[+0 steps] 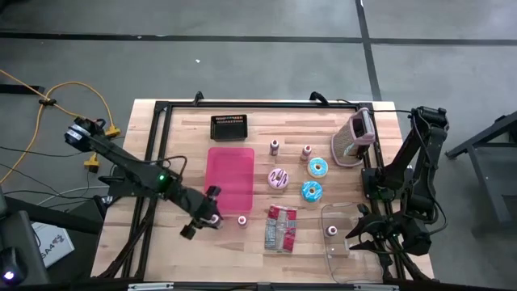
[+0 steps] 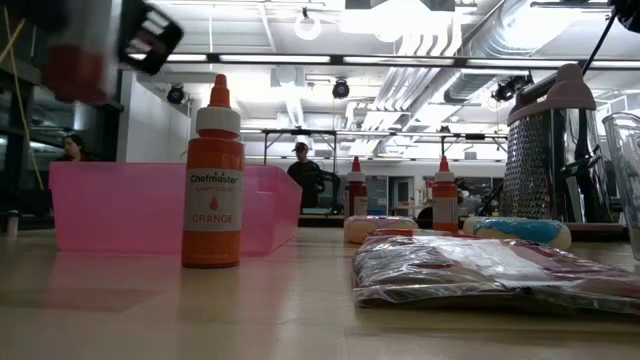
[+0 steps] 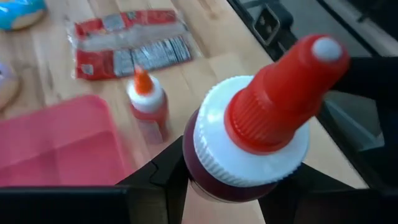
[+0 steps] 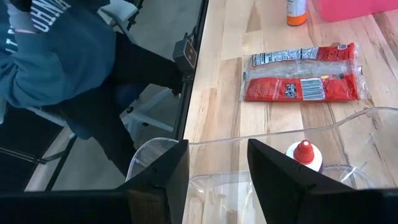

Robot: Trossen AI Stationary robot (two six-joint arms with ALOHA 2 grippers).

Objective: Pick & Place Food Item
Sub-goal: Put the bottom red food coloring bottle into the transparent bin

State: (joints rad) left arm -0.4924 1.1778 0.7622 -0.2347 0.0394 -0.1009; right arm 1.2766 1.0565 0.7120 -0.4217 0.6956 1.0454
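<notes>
High view: the left gripper (image 1: 212, 217), lower centre-left, is clamped on a small red-capped squeeze bottle (image 1: 216, 218) just below the pink plastic tray (image 1: 230, 179). The right gripper (image 1: 361, 234), lower right, hangs with its fingers apart and holding nothing over the clear plastic container (image 1: 343, 242).

Low view: the orange Chefmaster colouring bottle (image 2: 212, 180) stands upright left of centre, before the tray.

Left wrist view: the held bottle fills the centre, gripped high on its body beneath the white collar. Risk: it may tilt or slip, and a low carry could topple the orange bottle.

Right wrist view: another red-capped bottle (image 4: 304, 155) stands inside the container, lower right.
</notes>
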